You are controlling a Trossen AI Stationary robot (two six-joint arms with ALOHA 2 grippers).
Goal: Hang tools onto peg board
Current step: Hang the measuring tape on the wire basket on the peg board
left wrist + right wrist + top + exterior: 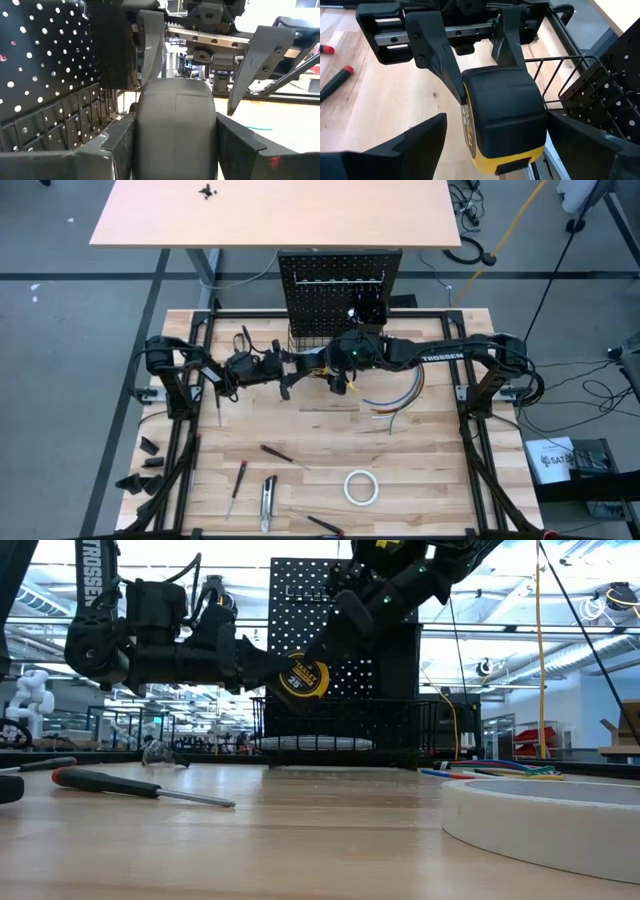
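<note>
A yellow-and-black tape measure [303, 677] hangs in the air just in front of the black peg board [340, 285] and above its wire basket [340, 730]. My left gripper [175, 125] reaches in level from the table's left and is shut on it. My right gripper [496, 120] comes slanting down from the right and is open. Its fingers stand on either side of the tape measure's black body [505, 105]. One finger [420, 140] is clearly apart from it; whether the other [580, 140] touches, I cannot tell. My left gripper pinches the tape measure between its two fingers [447, 70], one on the yellow labelled face [466, 117] and one on the opposite face, at the end toward the table's left. The fingers come in level from the left. The tape measure is lifted clear of the table.
On the table's near part lie red-and-black screwdrivers [140, 785], a grey utility knife [267, 502] and a white tape roll [361, 488]. A bundle of coloured wires [395, 395] lies right of centre. A peach-coloured tabletop [280, 210] stands behind the peg board.
</note>
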